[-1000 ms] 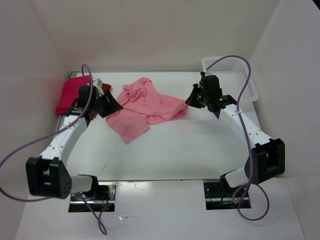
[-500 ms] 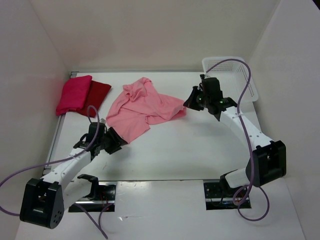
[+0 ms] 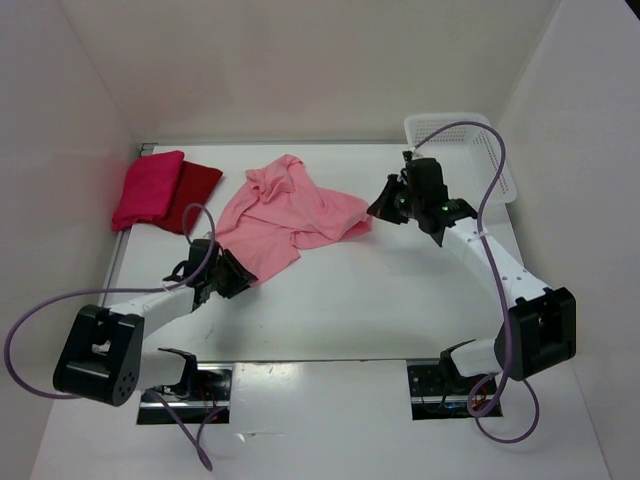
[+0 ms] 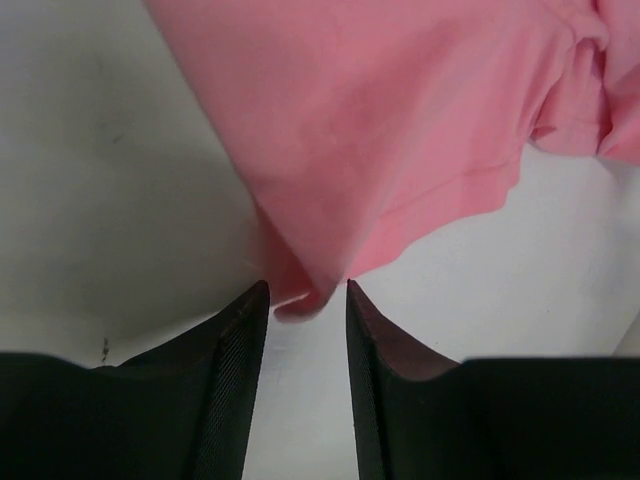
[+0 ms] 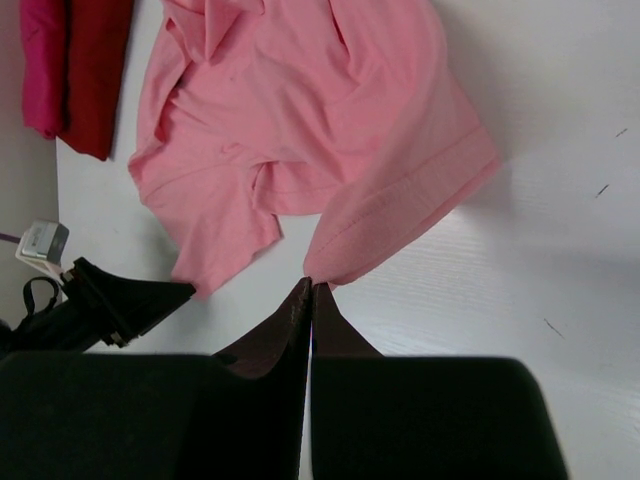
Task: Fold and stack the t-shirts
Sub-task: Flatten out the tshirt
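A light salmon pink t-shirt point(image 3: 290, 215) lies crumpled in the middle of the table. My right gripper point(image 3: 376, 209) is shut on its right corner point(image 5: 345, 262), which it holds slightly raised. My left gripper point(image 3: 241, 276) sits low at the shirt's near-left corner, with its jaws partly open. That corner point(image 4: 300, 300) pokes in between the fingertips point(image 4: 256, 300), and a gap still shows. At the back left lie the folded magenta-pink t-shirt point(image 3: 148, 187) and the dark red t-shirt point(image 3: 197, 188), side by side.
A white mesh basket point(image 3: 470, 150) stands at the back right, against the right wall. White walls close in the table on the left, back and right. Purple cables loop from both arms.
My left arm has swung from the folded shirts at the back left forward to the salmon shirt's near-left corner, and its jaws have narrowed. The right gripper has kept its hold and barely moved.
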Available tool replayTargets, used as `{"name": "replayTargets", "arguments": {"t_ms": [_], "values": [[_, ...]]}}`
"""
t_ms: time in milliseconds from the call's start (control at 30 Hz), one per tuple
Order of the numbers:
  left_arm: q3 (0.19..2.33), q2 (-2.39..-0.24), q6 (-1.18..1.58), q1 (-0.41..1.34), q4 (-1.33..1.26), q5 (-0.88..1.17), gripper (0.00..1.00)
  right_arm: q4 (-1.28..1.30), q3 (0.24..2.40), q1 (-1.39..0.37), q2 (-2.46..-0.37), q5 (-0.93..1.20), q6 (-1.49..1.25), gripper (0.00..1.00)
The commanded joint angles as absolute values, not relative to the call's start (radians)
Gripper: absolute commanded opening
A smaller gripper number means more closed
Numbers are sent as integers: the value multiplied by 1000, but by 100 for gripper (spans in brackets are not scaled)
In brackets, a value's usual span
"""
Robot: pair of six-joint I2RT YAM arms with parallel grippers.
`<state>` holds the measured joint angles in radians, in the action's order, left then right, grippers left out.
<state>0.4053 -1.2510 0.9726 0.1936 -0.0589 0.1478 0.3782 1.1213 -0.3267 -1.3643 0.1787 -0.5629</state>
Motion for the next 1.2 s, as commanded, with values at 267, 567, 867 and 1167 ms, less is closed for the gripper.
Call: {"name": "replayTargets", "arguments": {"t_ms": [267, 567, 867, 1167], "values": [[537, -1344, 951, 276, -46, 46, 9, 339, 1101, -322, -1330, 164, -571, 1], [799, -1056, 951, 253, 338, 136, 0, 498, 1218, -322, -1278, 40, -540, 1], [1427, -1115, 927, 201, 454, 233, 0, 704, 1538, -322, -1105, -118, -508, 1], [2103, -1233, 836, 201, 584, -7, 0, 815, 2118, -331, -1140, -43, -517, 1]]}}
